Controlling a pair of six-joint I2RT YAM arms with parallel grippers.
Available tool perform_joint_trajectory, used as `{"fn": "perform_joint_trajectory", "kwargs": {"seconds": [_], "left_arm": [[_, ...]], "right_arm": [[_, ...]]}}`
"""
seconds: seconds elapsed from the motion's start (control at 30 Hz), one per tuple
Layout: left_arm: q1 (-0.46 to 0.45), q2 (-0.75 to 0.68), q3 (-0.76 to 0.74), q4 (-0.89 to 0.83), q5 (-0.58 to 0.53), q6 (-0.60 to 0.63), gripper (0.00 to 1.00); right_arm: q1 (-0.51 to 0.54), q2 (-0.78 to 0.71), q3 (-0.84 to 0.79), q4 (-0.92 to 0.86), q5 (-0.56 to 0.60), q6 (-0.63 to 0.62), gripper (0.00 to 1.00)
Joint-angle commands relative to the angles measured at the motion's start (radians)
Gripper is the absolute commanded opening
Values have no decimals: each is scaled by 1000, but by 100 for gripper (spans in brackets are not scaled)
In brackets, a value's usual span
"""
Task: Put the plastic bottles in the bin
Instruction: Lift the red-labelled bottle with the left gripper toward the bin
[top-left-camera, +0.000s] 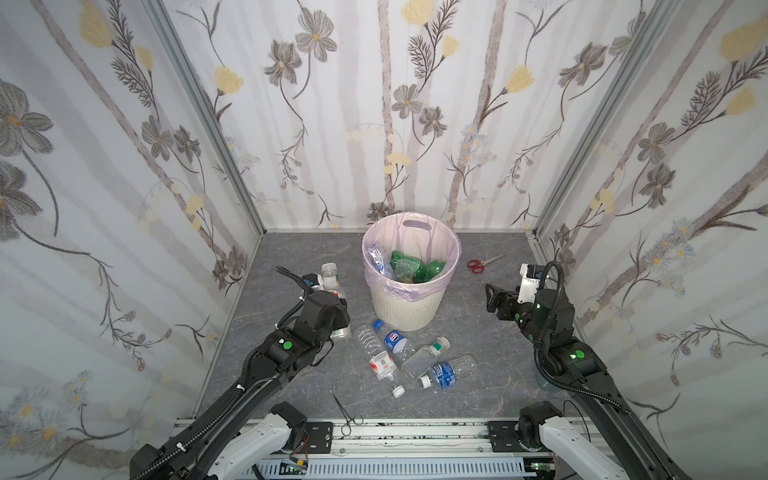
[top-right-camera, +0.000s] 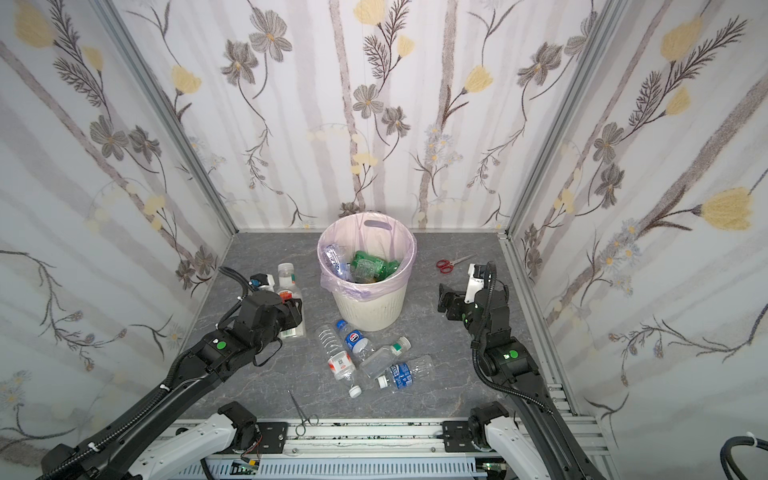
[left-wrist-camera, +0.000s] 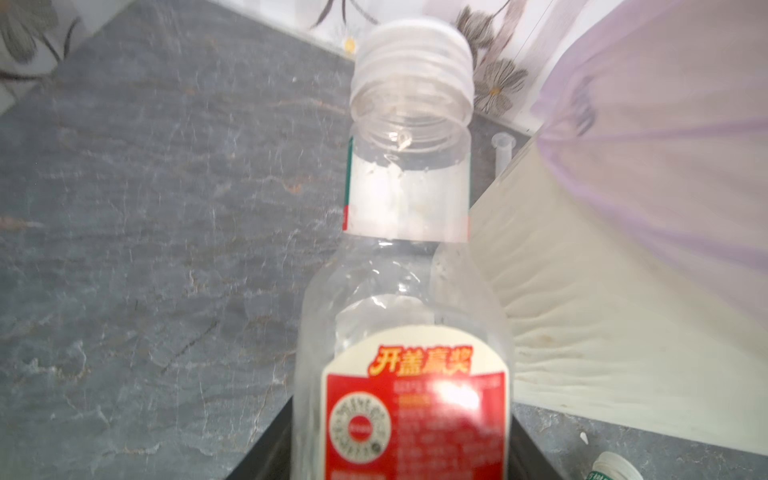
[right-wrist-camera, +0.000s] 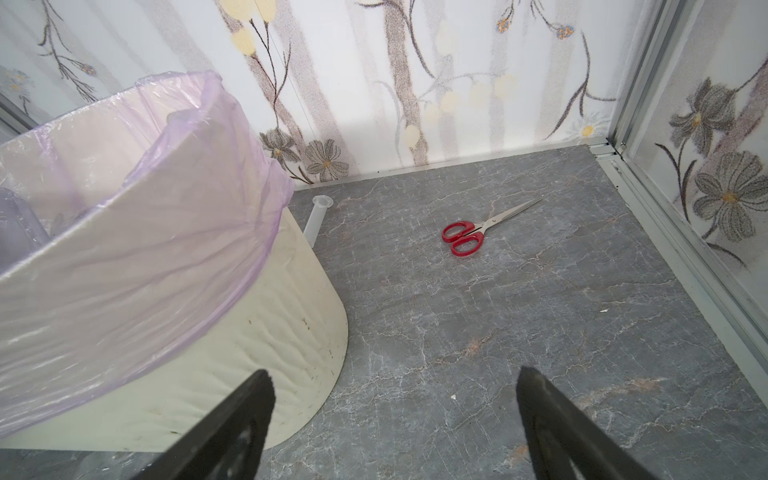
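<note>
Four loose bottles (top-right-camera: 376, 361) on the table (top-left-camera: 478, 324), a fifth in the left gripper (left-wrist-camera: 401, 453)

Closest to the front edge, thin metal forceps (top-left-camera: 347, 415) lie flat. Just past them is a little pile, all on their sides and touching: a blue-label bottle (top-left-camera: 446, 372), a red-and-white-label bottle (top-left-camera: 380, 362), a square clear bottle (top-left-camera: 422, 357) with a green-and-white cap, and a Pepsi bottle (top-left-camera: 394, 338) right by the foot of the bin (top-left-camera: 399, 307). Over on the left, the left gripper's fingers (left-wrist-camera: 270, 453) are clamped on both sides of a capped red-label bottle (left-wrist-camera: 407, 270), just beside the bin. The right gripper (right-wrist-camera: 395, 395) hangs on the bin's other side, fingers wide apart, nothing between them. Inside the pink-lined bin sit green bottles (top-left-camera: 436, 268) and a crumpled clear bottle (top-left-camera: 378, 259). Farther right, red-handled scissors (top-left-camera: 481, 264) lie on the table.
</note>
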Motion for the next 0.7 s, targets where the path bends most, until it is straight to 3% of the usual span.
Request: {"fn": "perform_joint_trajectory", "kwargs": {"seconds": [0.0,0.23,0.67], "left_arm": [[5,10,83,-10,-23,95,56],[7,99,315,-10,69,190,56],[5,339,671,25,231,229,55]], "right_arm": [[0,-7,-11,35,-24,19,92],[0,-15,-38,44,-56,33,92],[0,-55,-97,78,-133,81,92]]}}
